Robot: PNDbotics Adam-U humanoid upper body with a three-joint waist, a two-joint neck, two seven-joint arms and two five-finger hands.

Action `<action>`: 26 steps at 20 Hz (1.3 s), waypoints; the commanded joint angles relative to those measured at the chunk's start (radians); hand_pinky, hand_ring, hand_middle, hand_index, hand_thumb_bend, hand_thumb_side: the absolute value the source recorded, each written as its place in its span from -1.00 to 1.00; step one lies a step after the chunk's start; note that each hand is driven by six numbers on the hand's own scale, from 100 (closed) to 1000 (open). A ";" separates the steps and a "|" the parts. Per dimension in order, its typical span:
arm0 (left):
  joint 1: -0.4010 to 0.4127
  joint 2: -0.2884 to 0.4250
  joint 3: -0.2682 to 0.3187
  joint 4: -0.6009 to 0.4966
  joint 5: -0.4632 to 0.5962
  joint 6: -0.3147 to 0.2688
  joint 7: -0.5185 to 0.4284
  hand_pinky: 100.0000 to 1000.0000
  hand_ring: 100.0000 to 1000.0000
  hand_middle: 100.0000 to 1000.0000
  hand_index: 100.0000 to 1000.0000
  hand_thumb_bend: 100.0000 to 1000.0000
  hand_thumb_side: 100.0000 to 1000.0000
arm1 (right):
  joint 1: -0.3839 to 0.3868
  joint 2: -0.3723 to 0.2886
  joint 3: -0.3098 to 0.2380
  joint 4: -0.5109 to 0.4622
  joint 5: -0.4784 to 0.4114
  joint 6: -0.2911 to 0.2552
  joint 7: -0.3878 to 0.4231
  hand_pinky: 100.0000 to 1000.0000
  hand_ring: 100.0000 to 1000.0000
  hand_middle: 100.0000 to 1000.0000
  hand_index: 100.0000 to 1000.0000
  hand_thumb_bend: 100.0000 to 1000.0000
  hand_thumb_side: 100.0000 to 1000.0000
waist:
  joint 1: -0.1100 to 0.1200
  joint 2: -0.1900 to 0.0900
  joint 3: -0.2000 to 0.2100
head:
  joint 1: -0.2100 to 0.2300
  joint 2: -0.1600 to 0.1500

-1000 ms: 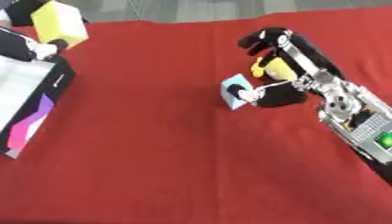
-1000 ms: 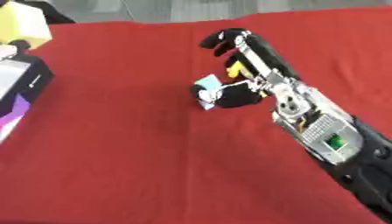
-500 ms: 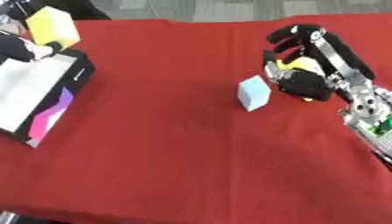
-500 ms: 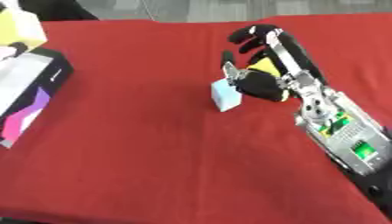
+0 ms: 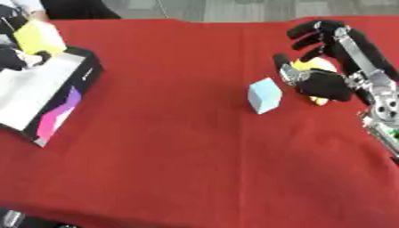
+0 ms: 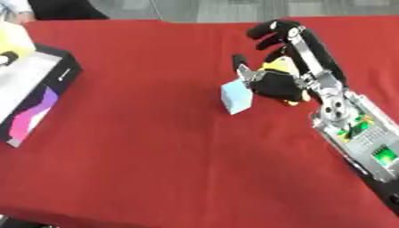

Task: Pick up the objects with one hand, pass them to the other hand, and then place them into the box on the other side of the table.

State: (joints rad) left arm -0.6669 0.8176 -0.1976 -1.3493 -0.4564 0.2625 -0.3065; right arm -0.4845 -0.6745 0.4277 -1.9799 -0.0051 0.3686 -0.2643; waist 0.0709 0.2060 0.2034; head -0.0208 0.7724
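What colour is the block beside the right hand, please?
Light blue block, clearest in the left eye view, beside the right hand.

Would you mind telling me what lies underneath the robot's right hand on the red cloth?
A yellow object shows beneath the right hand, peeking out between palm and curled fingers. Most of it is covered, so its shape cannot be told. The light blue block stands beside the hand, uncovered.

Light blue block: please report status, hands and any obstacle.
Right hand open beside the light blue block, which stands on the red tablecloth. Yellow object under the right hand. Left hand hardly visible. Box at far left, path clear.
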 commanded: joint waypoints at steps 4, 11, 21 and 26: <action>-0.005 0.025 0.017 0.055 -0.021 -0.010 -0.030 0.67 0.43 0.27 0.45 -0.35 -0.63 | -0.016 -0.030 -0.018 -0.020 -0.005 -0.009 -0.015 0.13 0.34 0.30 0.37 -0.50 -0.75 | -0.017 -0.007 -0.003 | 0.003 -0.002; -0.010 0.012 0.025 0.079 -0.184 -0.030 -0.064 0.72 0.61 0.50 0.88 -0.03 -0.02 | -0.013 -0.044 -0.019 -0.020 -0.011 -0.032 0.001 0.13 0.32 0.29 0.37 -0.44 -0.76 | -0.020 -0.009 -0.007 | 0.005 -0.002; -0.008 0.006 0.039 0.108 -0.210 -0.008 -0.035 0.70 0.61 0.49 0.90 -0.02 -0.27 | -0.006 -0.044 -0.020 -0.020 -0.019 -0.037 -0.004 0.12 0.32 0.29 0.37 -0.44 -0.76 | -0.019 -0.008 -0.009 | 0.005 -0.002; 0.024 -0.029 0.120 -0.018 0.011 -0.017 0.162 0.75 0.22 0.22 0.26 -1.00 0.02 | -0.003 -0.049 -0.032 -0.020 -0.014 -0.045 -0.016 0.13 0.33 0.30 0.36 -0.40 -0.78 | -0.027 -0.007 -0.008 | -0.069 -0.002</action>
State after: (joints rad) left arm -0.6338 0.7706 -0.1140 -1.3201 -0.5057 0.2477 -0.2011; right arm -0.4779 -0.6934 0.4133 -1.9800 -0.0198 0.3274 -0.2740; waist 0.0548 0.2060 0.1934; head -0.0714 0.7724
